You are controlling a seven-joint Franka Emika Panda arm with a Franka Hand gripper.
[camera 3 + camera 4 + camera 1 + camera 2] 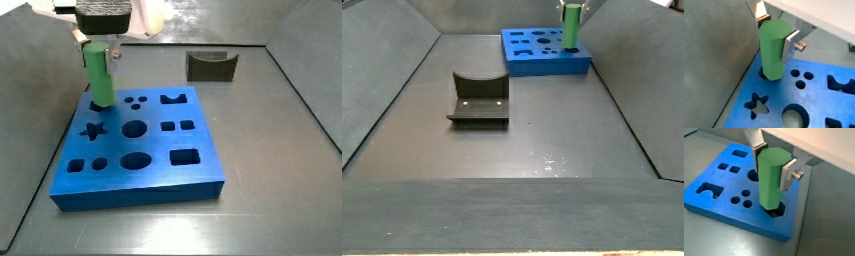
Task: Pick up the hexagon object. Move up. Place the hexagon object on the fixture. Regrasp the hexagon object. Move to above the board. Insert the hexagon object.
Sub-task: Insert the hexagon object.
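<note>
The green hexagon object point(774, 50) point(771, 180) hangs upright with its lower end just above a hexagonal hole point(775, 211) at a corner of the blue board point(817, 100) point(721, 195). My gripper point(775, 31) point(773, 162) is shut on the peg's upper part, one silver finger point(789, 46) on each side. In both side views the hexagon object point(98, 75) point(572, 25) hangs from the gripper just above the board. The dark fixture point(211, 66) point(478, 100) stands apart from the board with nothing on it.
The board's holes, among them a star point(756, 106), circles point(134, 129) and squares point(185, 157), hold nothing. Grey walls point(301, 80) enclose the floor, and one wall point(714, 60) runs close beside the board's corner where the peg hangs.
</note>
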